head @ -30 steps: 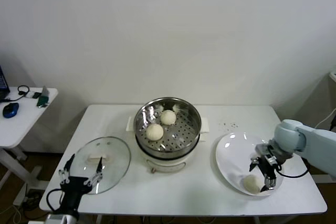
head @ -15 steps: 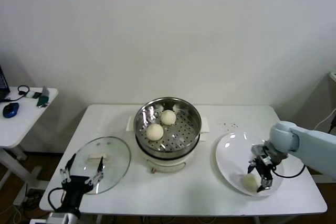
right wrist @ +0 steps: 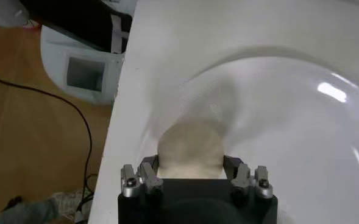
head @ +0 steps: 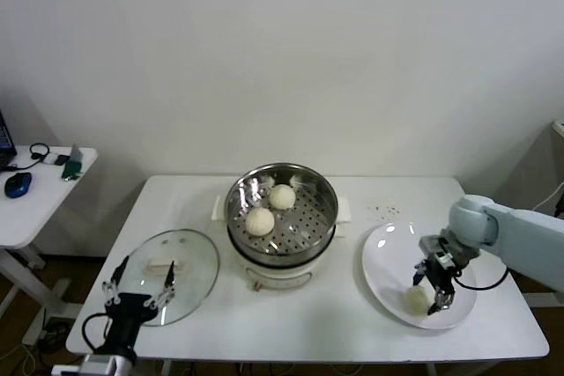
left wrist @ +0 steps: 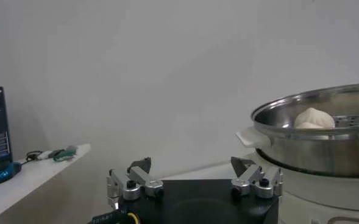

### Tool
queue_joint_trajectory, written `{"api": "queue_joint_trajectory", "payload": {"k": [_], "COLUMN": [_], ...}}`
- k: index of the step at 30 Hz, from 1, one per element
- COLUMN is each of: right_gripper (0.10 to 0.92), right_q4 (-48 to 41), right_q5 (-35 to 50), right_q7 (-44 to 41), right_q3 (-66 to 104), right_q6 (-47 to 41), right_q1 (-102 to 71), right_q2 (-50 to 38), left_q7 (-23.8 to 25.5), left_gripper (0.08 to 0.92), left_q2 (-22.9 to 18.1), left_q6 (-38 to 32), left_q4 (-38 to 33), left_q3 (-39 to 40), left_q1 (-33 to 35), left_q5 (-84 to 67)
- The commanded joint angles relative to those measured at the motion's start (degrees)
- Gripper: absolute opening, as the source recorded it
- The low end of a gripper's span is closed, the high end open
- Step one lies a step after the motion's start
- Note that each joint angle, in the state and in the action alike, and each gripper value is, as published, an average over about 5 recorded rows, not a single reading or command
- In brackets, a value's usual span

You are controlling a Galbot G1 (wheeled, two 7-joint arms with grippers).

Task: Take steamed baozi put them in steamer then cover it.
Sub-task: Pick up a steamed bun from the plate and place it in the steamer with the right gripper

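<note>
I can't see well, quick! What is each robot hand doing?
Left end effector: open, holding nothing, by the cover.
Right end effector: shut on the baozi on the plate.

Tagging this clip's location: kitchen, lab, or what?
Probably a lab or office room staged as a kitchen task: bare white folding table, plain white wall, and a side desk with a computer mouse. Only the electric steamer, its lid and the plate are kitchen gear.

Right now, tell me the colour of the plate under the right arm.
The plate is plain glossy white, clearest in the head view.
</note>
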Motion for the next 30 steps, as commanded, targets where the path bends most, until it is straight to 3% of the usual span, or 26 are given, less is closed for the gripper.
{"api": "queue_joint_trajectory", "payload": {"k": [1,7,14,21,30], "right_gripper": [0.687,0.687,0.687,0.689,0.687], "right_q4": [-0.3,-1.1,-0.2,0.2,-6.5], "right_q5": [-0.4,-0.1,1.2,-0.8,-10.1], "right_q7": [-2.1,-4.5,-5.0,-5.0,-4.7], "right_q3": [-8.3,-14.7,-14.7,-10.4,-5.0], "right_q6": [8.8,19.4,26.0,30.2,36.9], "right_q1": [16.9,32.4,38.1,35.5,25.7], "right_q2": [4.1,14.3,25.1,35.4,46.8], "left_q7": [0.0,0.1,0.1,0.1,-0.1], "left_gripper": [0.823,0.823,0.823,0.823,0.823], "left_q2": [0.1,0.1,0.0,0.0,0.2], "left_q6": [0.1,0.3,-0.2,-0.5,-0.4], "left_q4": [-0.2,-0.5,0.3,0.5,0.0], "left_q3": [0.1,0.3,0.5,0.8,0.0], "left_q1": [-0.1,-0.1,0.2,0.7,1.8], "left_q5": [0.0,0.0,-0.1,-0.4,-1.3]}}
